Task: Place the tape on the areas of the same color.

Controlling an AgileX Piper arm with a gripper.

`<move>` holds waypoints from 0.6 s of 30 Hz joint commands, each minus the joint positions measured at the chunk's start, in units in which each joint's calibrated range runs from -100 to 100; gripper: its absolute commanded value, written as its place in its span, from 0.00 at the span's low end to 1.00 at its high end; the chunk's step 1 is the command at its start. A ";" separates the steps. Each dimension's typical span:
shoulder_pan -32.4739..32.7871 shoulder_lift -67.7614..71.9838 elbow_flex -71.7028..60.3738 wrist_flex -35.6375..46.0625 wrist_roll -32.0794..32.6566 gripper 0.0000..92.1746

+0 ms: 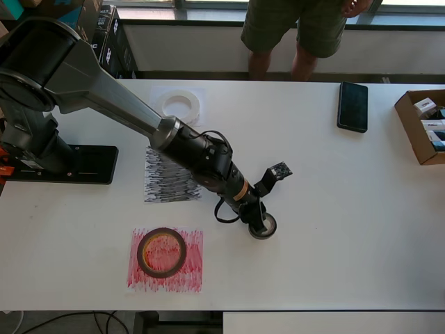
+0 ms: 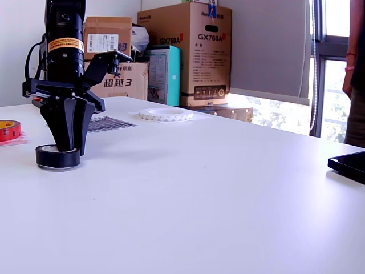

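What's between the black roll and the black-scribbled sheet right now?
Nothing visible. The black roll sits on bare table with the gripper down on it; the black-scribbled sheet lies to the overhead view's left, with only open tabletop between them, though the arm hangs over part of it.

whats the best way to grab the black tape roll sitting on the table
Grip the black tape roll across its rim wall, coming straight down from above. It lies flat on the white table with its hole facing up, so one finger can drop inside the core and the other outside. The gripper is placed about that way now, pointing down at the roll, though its exact contact is hard to make out.
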 commanded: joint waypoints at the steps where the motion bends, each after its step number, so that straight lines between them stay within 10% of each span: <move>1: 0.13 -0.33 0.17 1.15 0.19 0.11; 18: 0.05 -2.01 -0.01 1.40 3.30 0.00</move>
